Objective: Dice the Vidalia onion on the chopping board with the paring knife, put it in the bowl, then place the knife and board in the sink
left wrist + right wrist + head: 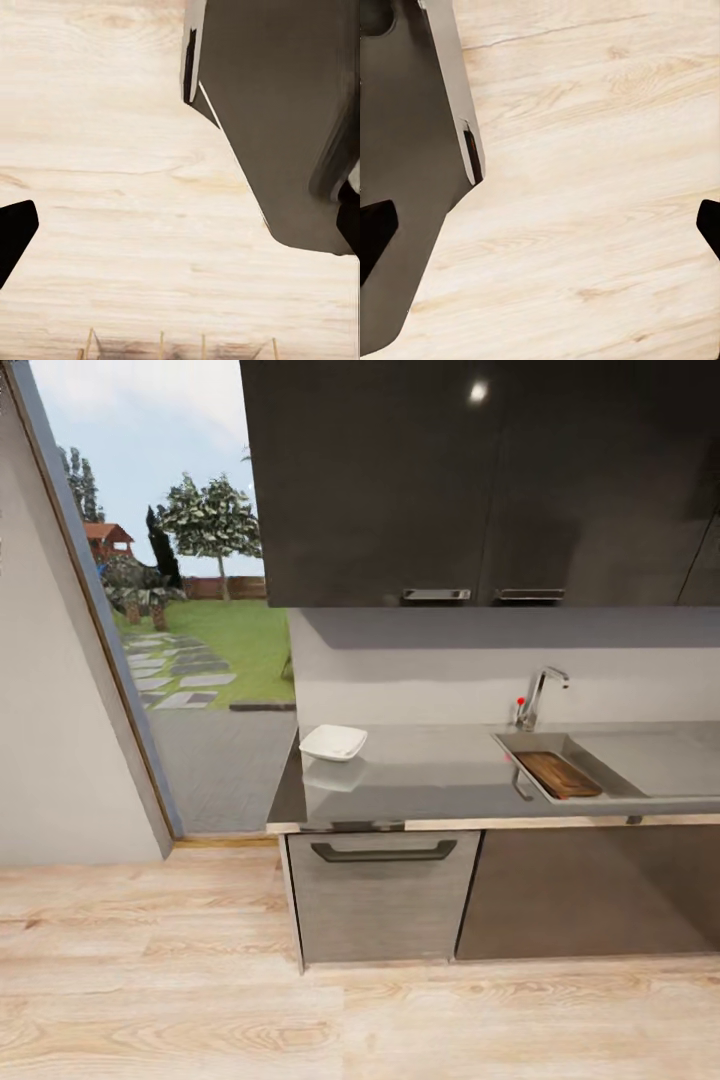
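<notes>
- Head view: robot's standing back from the kitchen unit, looking at the countertop (440,775), glossy dark grey with a light wood front edge. The bowl (333,742) sits on it near its left end, white and squarish, its reflection right under it on the slab.
- Well to the right of the bowl is the sink (600,755), steel basin with the flat drainboard running off to the right. The chopping board (558,774) is lying down inside the basin, dark brown, wood grain showing. A thin dark shape lies at the basin's left rim just beside the board; too small to say what it is.
- The chrome tap (540,695) with its red knob stands behind the basin. Dark wall cabinets (480,480) hang above, a drawer with a dark handle (383,852) sits under the counter, and a big window (170,560) on the left shows a garden.
- Left wrist view: left gripper (187,232) hangs over the light wood floor (112,187), holding nothing. One dark fingertip (15,229) pokes in from one edge and a dark bit shows at the opposite edge, so the jaws look spread wide. A big grey piece of the robot's body (285,135) is beside it.
- Right wrist view: right gripper (544,229) is the same deal, fingertips (375,229) at opposite edges, spread wide, nothing between them but floor. Grey robot body sits next to one finger.
</notes>
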Controlling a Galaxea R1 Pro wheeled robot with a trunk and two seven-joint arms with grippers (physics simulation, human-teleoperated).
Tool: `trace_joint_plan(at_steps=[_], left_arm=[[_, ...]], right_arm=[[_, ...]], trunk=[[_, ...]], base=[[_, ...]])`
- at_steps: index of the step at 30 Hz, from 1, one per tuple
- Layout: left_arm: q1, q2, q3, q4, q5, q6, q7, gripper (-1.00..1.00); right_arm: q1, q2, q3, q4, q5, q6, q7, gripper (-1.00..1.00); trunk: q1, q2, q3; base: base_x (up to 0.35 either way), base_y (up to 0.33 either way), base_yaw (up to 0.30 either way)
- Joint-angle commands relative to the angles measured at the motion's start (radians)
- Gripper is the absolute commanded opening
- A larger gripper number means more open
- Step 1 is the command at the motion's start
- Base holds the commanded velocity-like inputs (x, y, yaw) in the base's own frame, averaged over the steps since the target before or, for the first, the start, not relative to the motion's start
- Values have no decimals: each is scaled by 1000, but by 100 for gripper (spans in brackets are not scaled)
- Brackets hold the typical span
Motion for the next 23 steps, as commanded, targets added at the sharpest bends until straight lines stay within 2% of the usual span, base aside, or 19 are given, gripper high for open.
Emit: trace_joint_plan(at_steps=[1, 4, 5, 6, 18, 23], left_arm=[[-2, -11, -3, -2, 4, -4, 4, 100], [-2, -33, -3, 8, 4, -22, 4, 100], [-2, -63, -3, 36, 4, -53, 4, 100], [-2, -70, -3, 43, 4, -58, 4, 100], [-2, -93, -1, 58, 4, -69, 3, 100], [-2, -139, 1, 58, 4, -69, 3, 100]], right_arm=[[-1, 0, -6, 1, -4, -7, -2, 100], [-1, 2, -7, 1, -4, -51, -2, 100], [-1, 2, -6, 0, -4, -90, -2, 100], [-1, 2, -6, 0, -5, -97, -2, 100], [-1, 2, -9, -1, -9, -116, 0, 100], [-1, 2, -10, -1, -9, -117, 0, 100]], trunk=[[0, -1, 0], [0, -1, 5], [0, -1, 7], [0, -1, 7], [0, -1, 10], [0, -1, 10]], base=[[0, 0, 0], [0, 0, 0], [0, 0, 0], [0, 0, 0], [0, 0, 0], [0, 0, 0]])
